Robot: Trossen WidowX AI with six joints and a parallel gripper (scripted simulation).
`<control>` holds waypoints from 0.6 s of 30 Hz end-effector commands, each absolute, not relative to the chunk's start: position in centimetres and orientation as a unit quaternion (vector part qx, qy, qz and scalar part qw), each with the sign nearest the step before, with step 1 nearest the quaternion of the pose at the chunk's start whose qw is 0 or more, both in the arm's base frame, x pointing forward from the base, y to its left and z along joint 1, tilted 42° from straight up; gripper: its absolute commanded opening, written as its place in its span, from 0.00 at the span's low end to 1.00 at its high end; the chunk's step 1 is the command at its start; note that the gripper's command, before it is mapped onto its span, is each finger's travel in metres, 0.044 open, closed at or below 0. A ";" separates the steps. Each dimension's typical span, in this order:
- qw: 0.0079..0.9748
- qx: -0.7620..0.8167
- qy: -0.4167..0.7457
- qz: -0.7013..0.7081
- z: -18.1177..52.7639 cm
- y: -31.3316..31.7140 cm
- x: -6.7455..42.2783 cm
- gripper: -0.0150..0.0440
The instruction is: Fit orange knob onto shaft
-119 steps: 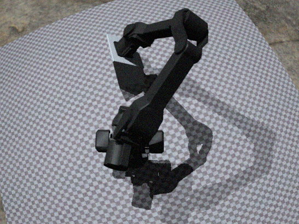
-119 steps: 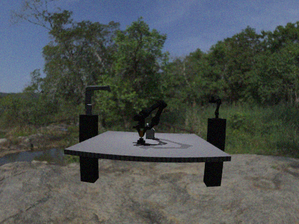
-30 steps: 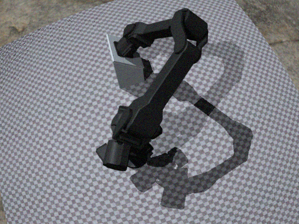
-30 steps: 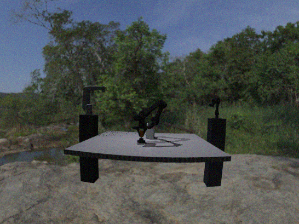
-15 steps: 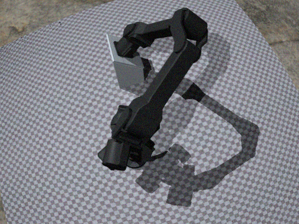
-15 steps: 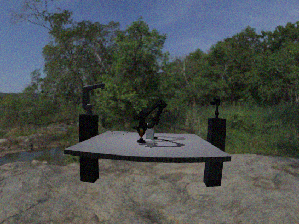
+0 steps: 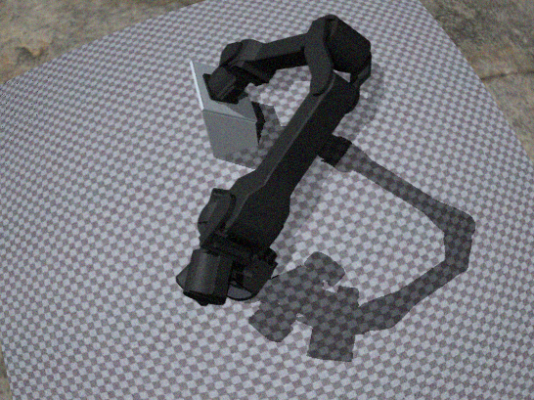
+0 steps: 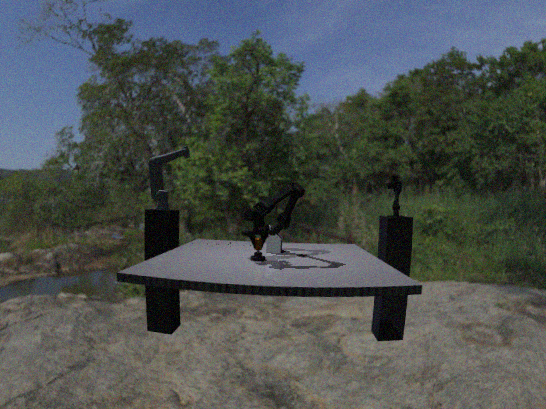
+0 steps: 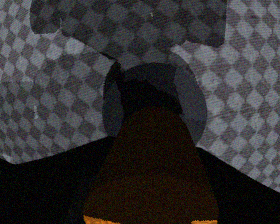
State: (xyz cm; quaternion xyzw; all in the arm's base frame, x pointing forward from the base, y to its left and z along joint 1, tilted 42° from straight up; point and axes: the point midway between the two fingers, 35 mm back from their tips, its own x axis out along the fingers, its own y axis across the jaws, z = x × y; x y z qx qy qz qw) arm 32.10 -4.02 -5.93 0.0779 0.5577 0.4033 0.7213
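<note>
The orange knob (image 8: 258, 242) (image 9: 151, 175) is held between the fingers of my gripper (image 8: 258, 246), upright above the pedestal. In the wrist view it looks dark brown, with bright orange only at the bottom edge. The round pedestal (image 8: 258, 258) (image 9: 194, 107) is dark grey and stands on the table; its edge shows under the arm in the top view (image 7: 243, 293). The knob covers its middle in the wrist view. The silver shaft, its flat side and the knob's hole are hidden. I cannot tell whether the knob touches the shaft.
A grey box-shaped block (image 7: 232, 135) (image 8: 274, 244) stands on the checkered table (image 7: 122, 206) (image 8: 200, 271) by the arm's base. Dark pillars (image 8: 161, 231) (image 8: 395, 241) with other arms stand at the table's left and right. The arm's shadow falls right of the pedestal.
</note>
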 end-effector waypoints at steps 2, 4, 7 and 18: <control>0.721 0.076 0.558 0.404 -5.7 -4.3 32.1 0.25; 0.722 0.072 0.556 0.406 -5.6 -4.3 32.1 0.25; 0.724 0.044 0.540 0.427 -5.6 -4.3 32.1 0.25; 0.725 0.000 0.512 0.460 -6.1 -4.0 32.1 0.25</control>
